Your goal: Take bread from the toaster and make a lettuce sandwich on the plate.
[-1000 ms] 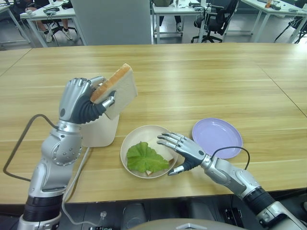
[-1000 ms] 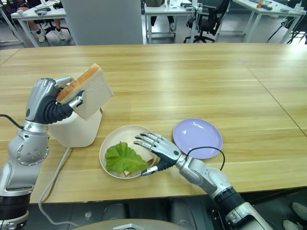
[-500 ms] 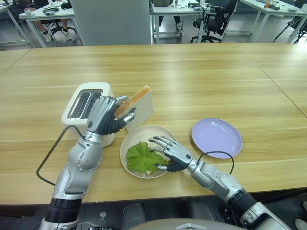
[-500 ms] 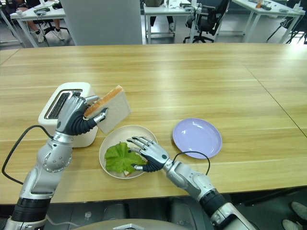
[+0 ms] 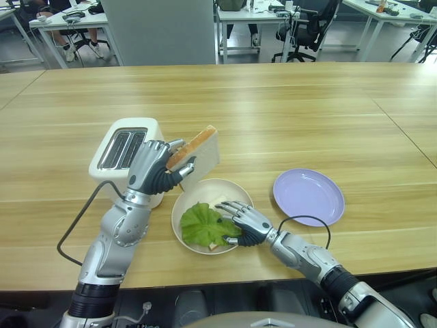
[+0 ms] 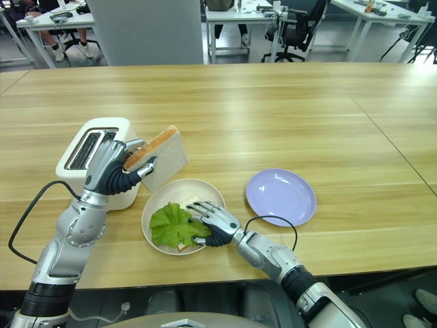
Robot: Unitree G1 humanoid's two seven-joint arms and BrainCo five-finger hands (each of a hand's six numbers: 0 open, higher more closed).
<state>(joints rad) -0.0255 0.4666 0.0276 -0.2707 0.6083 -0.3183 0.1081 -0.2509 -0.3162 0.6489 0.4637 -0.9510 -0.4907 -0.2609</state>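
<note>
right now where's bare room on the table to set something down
Free: the far half of the table beyond the toaster and purple plate, and the purple plate itself. Crowded: the cream plate, with lettuce and the right robot hand on it, and the left robot hand holding bread by its far rim.

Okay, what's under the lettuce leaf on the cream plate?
A bread slice peeks out at the lettuce leaf's edges, lying on the cream plate. Its middle is covered by the leaf and the right robot hand.
</note>
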